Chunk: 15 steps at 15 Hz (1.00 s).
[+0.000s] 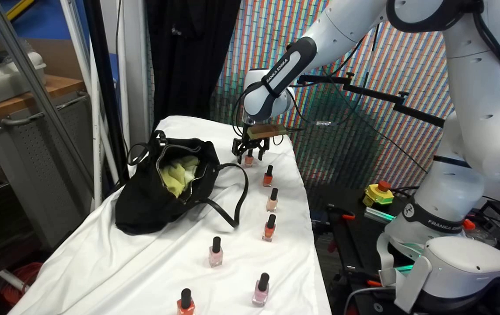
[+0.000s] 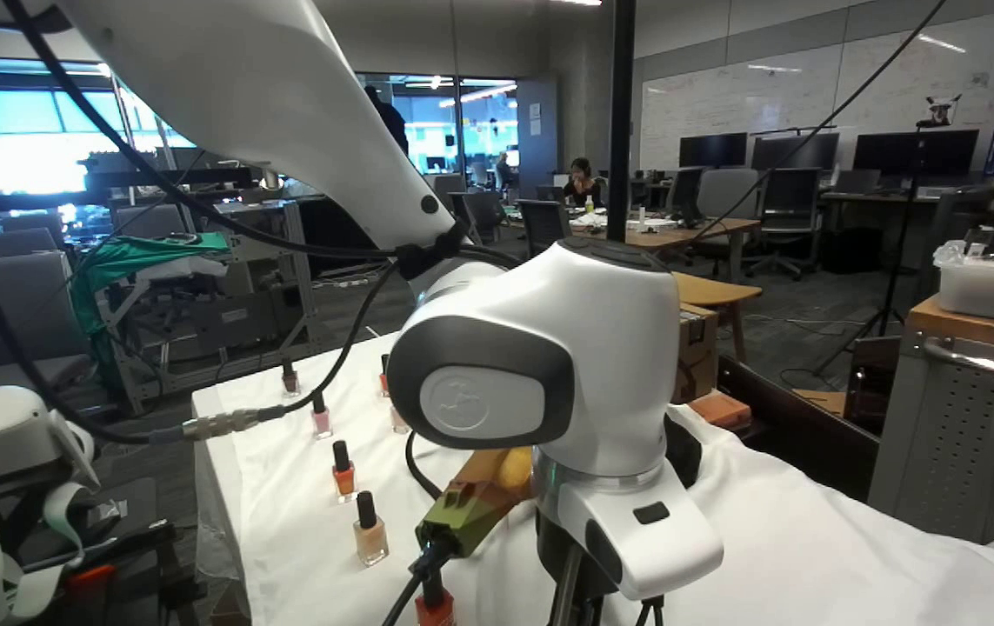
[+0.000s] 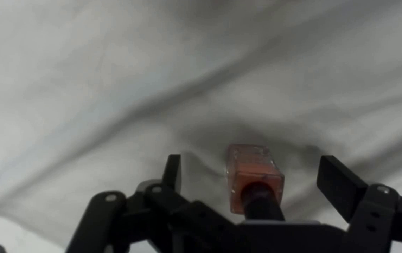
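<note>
Main thing here is how the nail polish bottle [image 3: 255,175] sits relative to the tool [image 1: 250,158]. It's basically straight below it, right in the space between the fingers [image 3: 172,172]. Those are spread wide with nothing pinched, and the wrist view shows bare cloth [image 3: 81,70] on both sides of the glass, so I'd say neither one is touching it. Not dead centre tho, the gap looks a bit tighter towards the finger on the right of that view.

Long axis is upright: base down on the table [image 1: 158,262], black cap [image 3: 262,207] up towards the tool's body, so bottle and fingers run roughly parallel. The cap disappears beneath the tool's body in the wrist view, so can't tell how much room is left above it. Only one arm, so no "which is nearer" question.

Closest neighbour bottle is a red bottle [image 1: 267,179], also upright, near the tool but outside the fingers. The black bag [image 1: 145,210] is off the tool's side facing away from the arm's base [image 1: 444,192]. In an exterior view the wrist [image 2: 479,374] is in the foreground and I can't make out the bottle there.
</note>
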Tool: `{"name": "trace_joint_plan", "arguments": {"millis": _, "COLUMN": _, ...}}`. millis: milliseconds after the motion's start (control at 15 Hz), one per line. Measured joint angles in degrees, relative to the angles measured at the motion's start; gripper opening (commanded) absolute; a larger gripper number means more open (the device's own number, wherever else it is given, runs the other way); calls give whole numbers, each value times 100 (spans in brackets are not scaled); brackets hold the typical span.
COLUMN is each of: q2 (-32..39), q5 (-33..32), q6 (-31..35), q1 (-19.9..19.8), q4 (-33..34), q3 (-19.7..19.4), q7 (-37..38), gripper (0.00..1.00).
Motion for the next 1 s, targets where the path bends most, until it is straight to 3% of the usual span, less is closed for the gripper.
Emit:
{"name": "trace_joint_plan", "arguments": {"millis": 67, "q2": 0, "q5": 0, "q6": -3, "q1": 0, "q4": 1, "q3": 1, "q7": -22, "gripper": 73}}
{"name": "trace_joint_plan", "arguments": {"millis": 133, "q2": 0, "q5": 0, "q6": -6, "q1": 0, "q4": 1, "q3": 2, "q7": -44, "gripper": 73}}
{"name": "trace_joint_plan", "arguments": {"millis": 667, "q2": 0, "q5": 0, "q6": -7, "q1": 0, "q4": 3, "q3": 14, "q7": -192, "gripper": 19}}
{"name": "trace_joint_plan", "arguments": {"millis": 733, "q2": 0, "q5": 0, "q6": -7, "q1": 0, "q4": 3, "q3": 14, "q7": -198, "gripper": 16}}
{"name": "trace_joint_plan", "arguments": {"millis": 1000, "q2": -1, "q5": 0, "q6": -8, "q1": 2, "q4": 6, "q3": 15, "q7": -209, "gripper": 16}}
